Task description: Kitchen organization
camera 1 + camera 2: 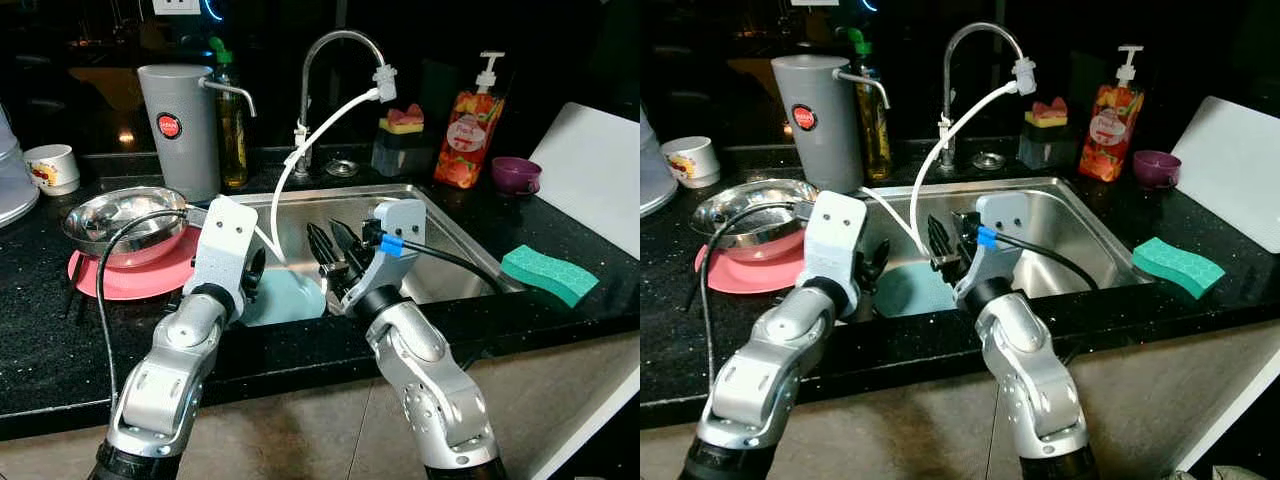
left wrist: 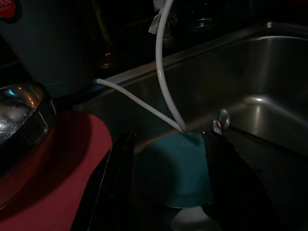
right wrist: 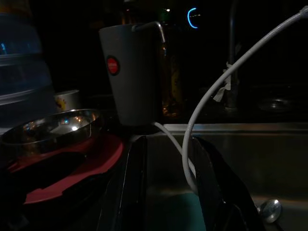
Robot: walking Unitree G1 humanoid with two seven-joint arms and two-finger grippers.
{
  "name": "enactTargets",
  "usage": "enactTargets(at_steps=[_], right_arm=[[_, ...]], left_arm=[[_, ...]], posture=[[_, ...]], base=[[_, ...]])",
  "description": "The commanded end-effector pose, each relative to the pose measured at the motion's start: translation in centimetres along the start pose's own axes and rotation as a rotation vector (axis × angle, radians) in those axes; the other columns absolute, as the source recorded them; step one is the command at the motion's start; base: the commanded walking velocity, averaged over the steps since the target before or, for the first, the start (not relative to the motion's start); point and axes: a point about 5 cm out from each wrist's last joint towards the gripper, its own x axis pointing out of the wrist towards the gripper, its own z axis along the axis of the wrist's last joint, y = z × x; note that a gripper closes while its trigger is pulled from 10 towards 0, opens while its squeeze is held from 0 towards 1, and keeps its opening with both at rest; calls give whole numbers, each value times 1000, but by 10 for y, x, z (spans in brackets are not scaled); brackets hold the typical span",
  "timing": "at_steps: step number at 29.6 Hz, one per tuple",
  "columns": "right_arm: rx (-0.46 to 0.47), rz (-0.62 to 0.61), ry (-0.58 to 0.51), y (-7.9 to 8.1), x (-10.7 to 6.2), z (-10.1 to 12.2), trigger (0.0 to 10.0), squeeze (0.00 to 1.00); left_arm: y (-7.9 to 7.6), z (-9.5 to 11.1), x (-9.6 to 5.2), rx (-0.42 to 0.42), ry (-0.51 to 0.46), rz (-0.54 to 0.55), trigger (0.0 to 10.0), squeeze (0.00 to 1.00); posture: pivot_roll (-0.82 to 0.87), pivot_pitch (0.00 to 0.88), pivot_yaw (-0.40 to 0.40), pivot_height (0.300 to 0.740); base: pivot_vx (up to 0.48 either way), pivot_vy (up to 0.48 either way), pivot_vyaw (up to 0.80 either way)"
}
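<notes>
We judge little tidied yet — our left pincer (image 2: 166,192), fingers apart, hangs above the teal bowl (image 2: 174,168) in the sink (image 1: 455,240); right pincer (image 1: 333,250), also apart, hovers at its three o'clock.

Black speckled stone worktop (image 1: 60,340) runs across the view, glossy, picking up small reflections. Stainless sink basin (image 1: 455,245) is sunk into it at centre, chrome gooseneck tap (image 1: 335,45) behind at 12 o'clock. Back of the room is very dark. Wall socket plate (image 1: 176,6) sits at 11 o'clock on the top edge, a curved blue-white glow (image 1: 213,12) just beside it. White board (image 1: 600,175) leans at 2–3 o'clock. Beige cabinet front (image 1: 300,430) below the worktop edge at 6 o'clock.
</notes>
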Motion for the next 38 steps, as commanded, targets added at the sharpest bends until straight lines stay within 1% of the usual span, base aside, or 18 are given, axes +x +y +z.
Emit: enactTargets(at_steps=[1,3,5,8,9,12,13,14,21,22,23,25,26,31,32,33,36,38], right_arm=[[-10,-13,-14,-1,0,3,10000,0],[-17,-16,-2,-4,-3,0,10000,0],[-19,-17,1,-5,-4,0,10000,0],[-20,-14,-6,-5,-2,1,10000,0],[-52,36,-16,1,0,5,10000,0],[-103,105,-24,8,2,7,10000,0],[-103,105,-24,8,2,7,10000,0],[-107,122,-24,9,2,7,10000,0],[-99,181,-26,14,3,8,10000,0],[-93,216,-29,18,2,9,10000,0],[-93,216,-29,18,2,9,10000,0],[-86,259,-40,24,2,11,10000,0],[-85,256,-41,23,2,11,10000,0],[-75,240,-45,20,3,11,10000,0],[-71,233,-47,19,3,12,10000,0],[-71,232,-47,18,3,12,10000,0],[-72,233,-47,18,3,11,10000,0],[-70,233,-48,18,3,11,10000,0]], left_arm=[[4,-2,2,21,9,13,10000,0],[18,-4,3,49,22,66,10000,0],[22,-5,3,55,24,84,10000,0],[43,-4,4,78,28,162,10000,0],[66,-8,5,84,54,248,10000,0],[93,-9,4,83,74,354,10000,0],[93,-9,4,83,74,354,10000,0],[107,-7,2,82,76,408,10000,0],[131,-5,-1,57,85,488,10000,0],[142,-7,-3,37,96,527,10000,0],[142,-7,-3,37,96,527,10000,0],[168,-14,-8,-16,144,640,10000,0],[173,-16,-9,-21,159,665,10000,0],[179,-16,-9,-47,157,687,10000,0],[180,-11,-7,-60,137,684,10000,871],[180,-8,-6,-72,119,675,10000,1000],[179,-2,-3,-96,91,669,10000,1000],[180,3,-1,-167,66,678,10000,1000]], posture=[[140,94,-16,740],[151,92,-18,740],[153,91,-19,740],[151,88,-23,740],[145,80,-25,740],[147,78,-26,740],[147,78,-26,740],[147,76,-29,740],[145,72,-37,740],[141,70,-38,740],[141,70,-38,740],[136,65,-34,740],[136,65,-34,740],[138,62,-34,740],[138,59,-35,740],[135,56,-36,740],[135,56,-36,740],[135,56,-36,740]], base=[[0,0,0],[0,0,0],[0,0,0],[0,0,0],[0,0,0],[0,0,0],[0,0,0],[0,0,0],[0,0,0],[0,0,0],[0,0,0],[0,0,0],[0,0,0],[0,0,0],[0,0,0],[0,0,0],[0,0,0],[0,0,0]])
